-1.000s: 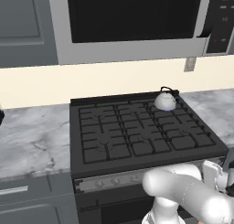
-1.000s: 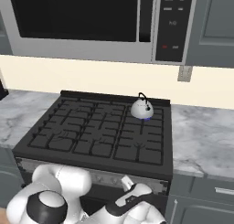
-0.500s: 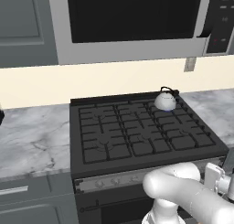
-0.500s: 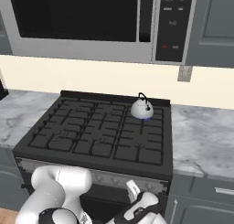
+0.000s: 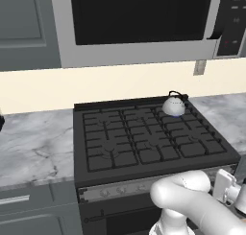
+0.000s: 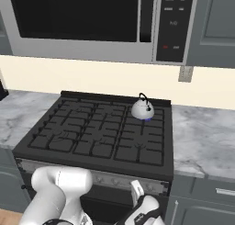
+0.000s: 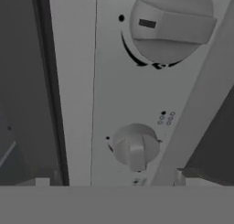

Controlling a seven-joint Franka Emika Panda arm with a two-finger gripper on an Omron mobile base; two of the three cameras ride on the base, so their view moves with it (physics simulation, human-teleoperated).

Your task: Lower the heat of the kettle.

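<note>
In the left base view, the kettle sat on the rear right burner of the black stove, in the upper right part of the cooktop, its thin black handle arching over the white dome. It had not shifted since half a second before. The white arm filled the lower right of the frame, and its wrist had dropped a little further toward the right edge than in the earlier frame, down in front of the silver control panel. A grey microwave hung across the top of the frame, with marble counter to the stove's left.

In the right base view, the kettle stood just right of the frame's centre, at the back right of the grates, a faint blue glow under it. The arm's white elbow occupied the lower left, and the hand sat at the bottom centre, just below the panel's right end, slightly lower and more rightward than before.

In the hand view, a large knob sat at the upper right of the frame and a smaller knob at lower centre, both on the pale panel. The gripper showed as two fingertips at the bottom corners, far apart, wide open and holding nothing.
</note>
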